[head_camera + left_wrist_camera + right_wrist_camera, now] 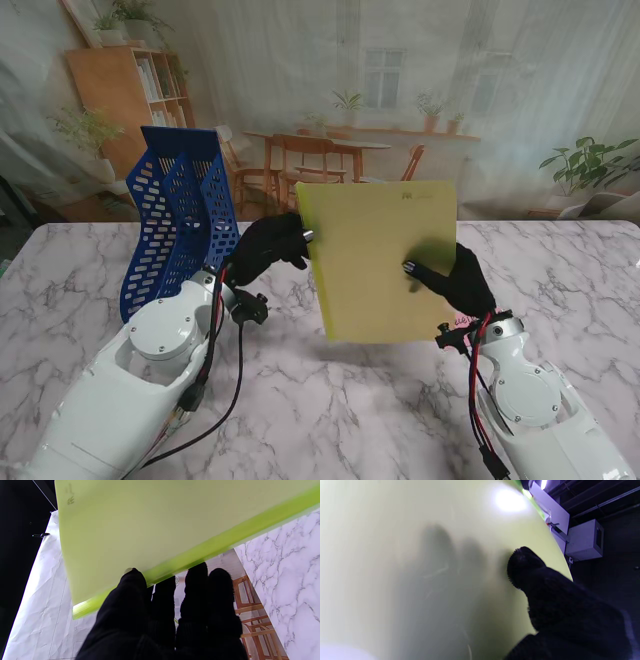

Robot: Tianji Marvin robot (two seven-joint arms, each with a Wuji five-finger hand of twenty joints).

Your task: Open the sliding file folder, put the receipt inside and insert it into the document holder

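Both hands have the yellow folder (385, 260) up off the bench (330, 400): left hand (268, 247) fingers clamped on one edge, right hand (460, 280) clamped opposite, blue holder (180, 215) just left.

Table's a white marble top (330, 400) with grey veining. Behind it hangs a printed backdrop (480, 90), creased like cloth: a wooden bookshelf (125, 95) with plants on the left, a dining table and chairs (300, 155) in the middle, a window (383, 75), a leafy plant (590, 165) at right. Off to the side it's dark, with what's probably a grey wall box (586, 540).
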